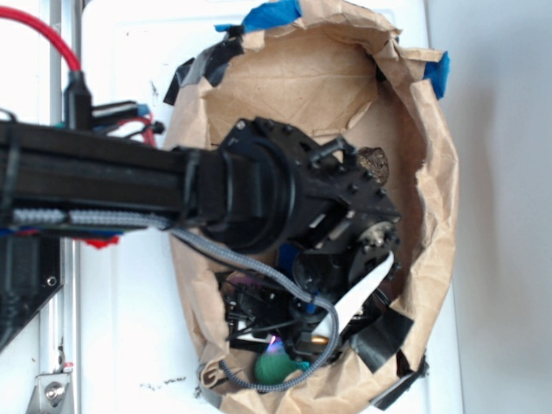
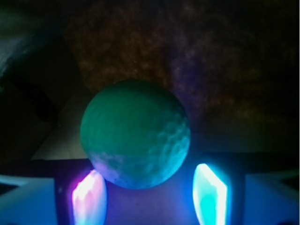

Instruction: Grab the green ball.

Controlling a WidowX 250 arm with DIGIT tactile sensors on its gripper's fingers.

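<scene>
Start at your gripper [image 2: 149, 197]: in the wrist view its two glowing fingertips [image 2: 89, 199] stand spread apart at the bottom of the frame, one on each side, holding nothing. Directly ahead of them, centred on the gap, sits the green ball [image 2: 136, 133]. Its lower edge dips just between the tips, but most of it lies beyond them, and you can see no contact on either side. Being round, it has no long axis to line up with; what matters is that it lies straight forward of the fingers, not off to either side, so I judge the coming move is a short advance and then a squeeze.

Beyond the ball the view shows only dim, mottled brown paper.

From the outside view, the ball [image 1: 276, 368] lies at the bottom end of a crumpled paper bag [image 1: 435, 224], partly hidden by a grey cable [image 1: 224, 255]. Farther up the bag a brown rock [image 1: 373, 162] sits well apart from the ball.
</scene>
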